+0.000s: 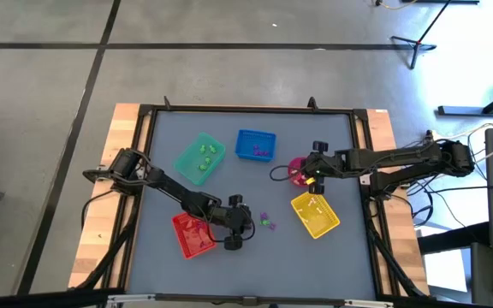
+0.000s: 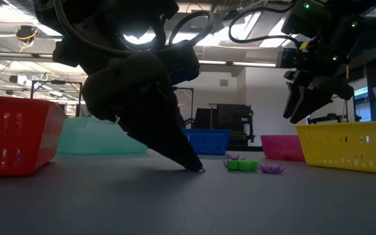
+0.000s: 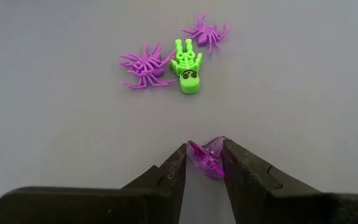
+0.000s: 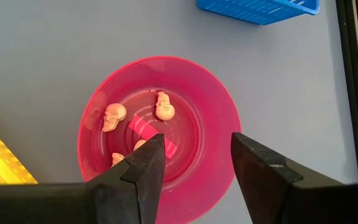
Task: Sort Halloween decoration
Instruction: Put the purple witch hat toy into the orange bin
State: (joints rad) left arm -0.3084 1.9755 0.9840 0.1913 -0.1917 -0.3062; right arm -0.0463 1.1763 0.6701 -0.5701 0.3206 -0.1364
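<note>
Left pincer (image 3: 205, 163): I see it pinching a tiny purple trinket (image 3: 205, 160) on the table (image 1: 255, 257), near the red tray (image 1: 193, 235).
Right pincer (image 4: 194, 163): wide, over the pink bowl (image 4: 216, 99) holding skulls (image 4: 114, 116).

Skeleton (image 3: 187, 70) between two spiders (image 3: 143, 66); skulls (image 4: 113, 116) in bowl (image 4: 222, 118), beside trays (image 1: 316, 215).

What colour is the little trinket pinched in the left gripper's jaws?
Purple; the trinket shows best in the left wrist view.
</note>
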